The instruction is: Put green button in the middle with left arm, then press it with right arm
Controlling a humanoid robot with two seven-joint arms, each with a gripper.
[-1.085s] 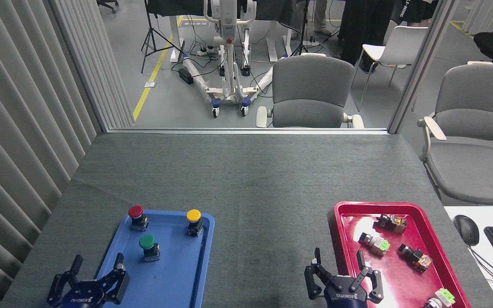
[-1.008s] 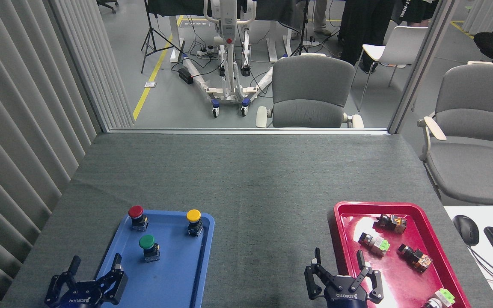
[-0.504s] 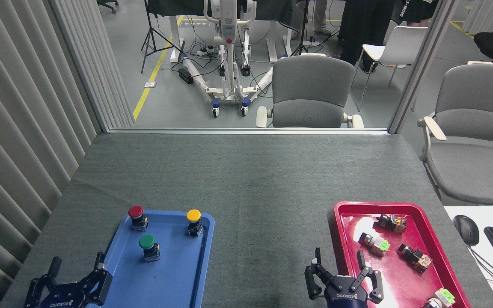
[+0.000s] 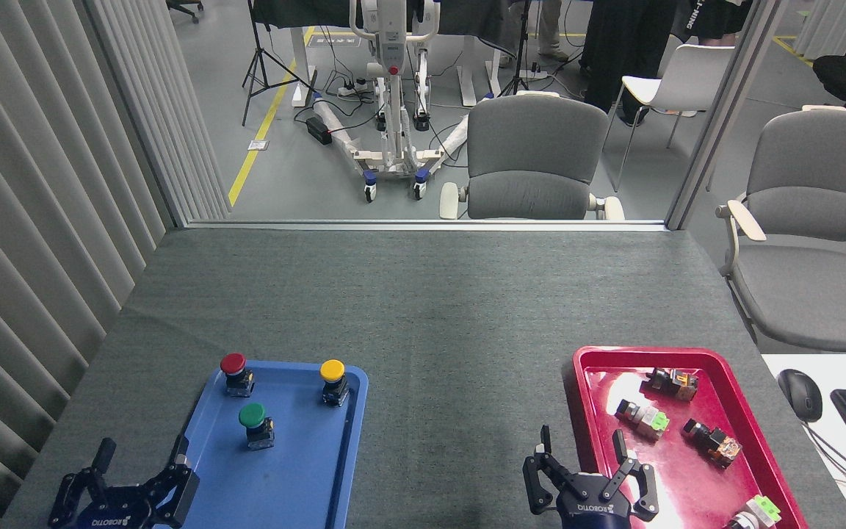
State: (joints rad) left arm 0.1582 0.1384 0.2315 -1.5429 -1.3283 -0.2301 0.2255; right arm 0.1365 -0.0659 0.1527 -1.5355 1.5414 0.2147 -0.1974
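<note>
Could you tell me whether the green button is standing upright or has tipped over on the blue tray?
Upright. The green button stands on its black base on the blue tray, round cap on top, like the other two there.

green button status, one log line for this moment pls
green button: upright in blue tray, untouched | left claw: open, empty, at tray's near-left corner | right claw: open, empty | middle: bare

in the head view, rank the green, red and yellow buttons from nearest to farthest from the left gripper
From the left gripper, open at the blue tray's near-left corner:
1. green button, mid-tray, nearest.
2. red button, far-left corner.
3. yellow button, far-right corner, farthest.
</note>
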